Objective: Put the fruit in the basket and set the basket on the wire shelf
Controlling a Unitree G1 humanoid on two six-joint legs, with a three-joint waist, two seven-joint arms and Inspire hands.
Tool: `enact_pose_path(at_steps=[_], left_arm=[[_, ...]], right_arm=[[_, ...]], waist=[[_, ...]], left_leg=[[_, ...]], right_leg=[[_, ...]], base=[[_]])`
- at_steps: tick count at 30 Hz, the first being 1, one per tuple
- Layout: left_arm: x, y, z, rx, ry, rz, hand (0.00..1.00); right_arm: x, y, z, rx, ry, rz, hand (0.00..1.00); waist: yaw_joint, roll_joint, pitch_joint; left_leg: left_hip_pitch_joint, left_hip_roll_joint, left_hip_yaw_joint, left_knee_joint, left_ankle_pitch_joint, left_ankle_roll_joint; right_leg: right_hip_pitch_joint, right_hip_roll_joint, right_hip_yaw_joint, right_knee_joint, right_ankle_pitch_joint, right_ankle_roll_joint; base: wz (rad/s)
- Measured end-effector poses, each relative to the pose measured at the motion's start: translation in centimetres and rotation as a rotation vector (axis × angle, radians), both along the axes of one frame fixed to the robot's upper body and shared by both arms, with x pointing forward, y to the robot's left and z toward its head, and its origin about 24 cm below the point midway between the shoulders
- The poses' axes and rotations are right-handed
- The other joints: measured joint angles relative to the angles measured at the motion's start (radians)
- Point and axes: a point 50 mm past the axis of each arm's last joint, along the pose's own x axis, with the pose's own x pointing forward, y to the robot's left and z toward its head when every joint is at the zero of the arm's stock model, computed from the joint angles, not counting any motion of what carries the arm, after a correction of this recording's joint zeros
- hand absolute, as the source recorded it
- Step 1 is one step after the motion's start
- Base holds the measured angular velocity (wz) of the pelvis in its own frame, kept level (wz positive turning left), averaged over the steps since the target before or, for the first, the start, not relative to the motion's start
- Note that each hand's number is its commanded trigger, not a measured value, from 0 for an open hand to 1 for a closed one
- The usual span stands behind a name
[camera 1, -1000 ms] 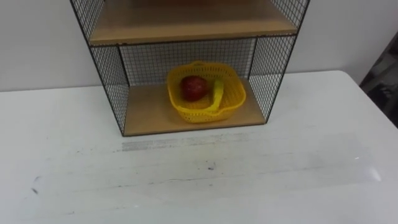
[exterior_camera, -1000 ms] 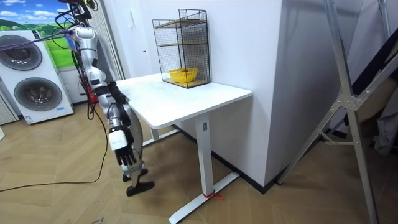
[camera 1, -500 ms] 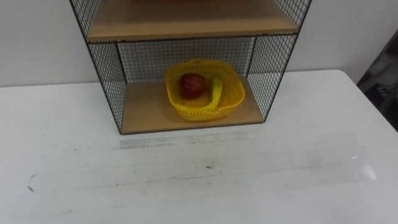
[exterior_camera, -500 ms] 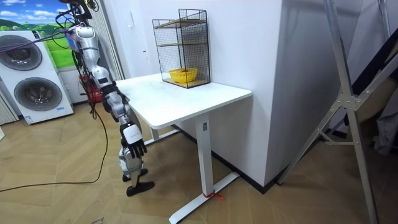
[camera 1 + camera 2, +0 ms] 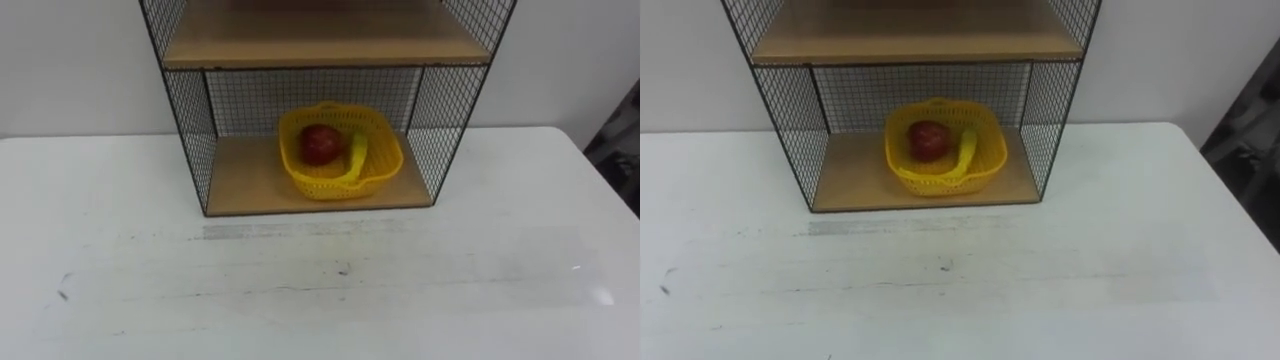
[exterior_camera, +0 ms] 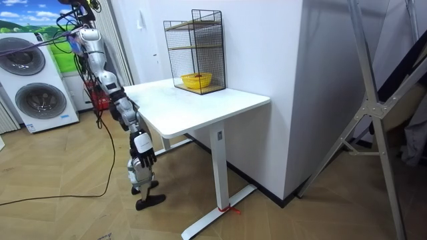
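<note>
Judging from how things lie, my work looks done: the yellow basket (image 5: 341, 152) stands on the lower board of the wire shelf (image 5: 188, 120), at the table's (image 5: 320, 290) far edge against the wall, with the red apple (image 5: 321, 144) inside it and beside that a yellow-green curved piece that I take for a banana (image 5: 357, 156). The basket sits right of the board's middle, near the right mesh wall and set back from the board's front edge. My right hand (image 6: 142, 152) hangs below the table's near edge in the room view, fingers loose and straight, holding nothing. What could go wrong now is mostly my own doing. If I reach back in, I could catch the basket's rim or the mesh and drag the basket toward the front edge. If I knock the table as I step away, the light shelf could shake and the apple roll against the basket's low wall. Keeping my arm down and clear seems the safer course.
</note>
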Motion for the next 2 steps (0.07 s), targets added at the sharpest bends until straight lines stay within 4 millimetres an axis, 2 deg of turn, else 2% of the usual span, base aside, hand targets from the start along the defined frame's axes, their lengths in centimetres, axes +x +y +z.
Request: enact_pose_path(at_steps=[2], left_arm=[[-0.14,-0.04,-0.03,-0.004,0.008,0.002,0.0]], right_arm=[[-0.38,0.44,-0.12,0.014,0.016,-0.005,0.0]], waist=[[0.0,-0.002,-0.0017]], left_leg=[[0.001,0.0,-0.001,0.002,0.0,0.0]], right_leg=[[0.003,0.0,-0.002,0.0,0.0,0.0]], base=[[0.0]])
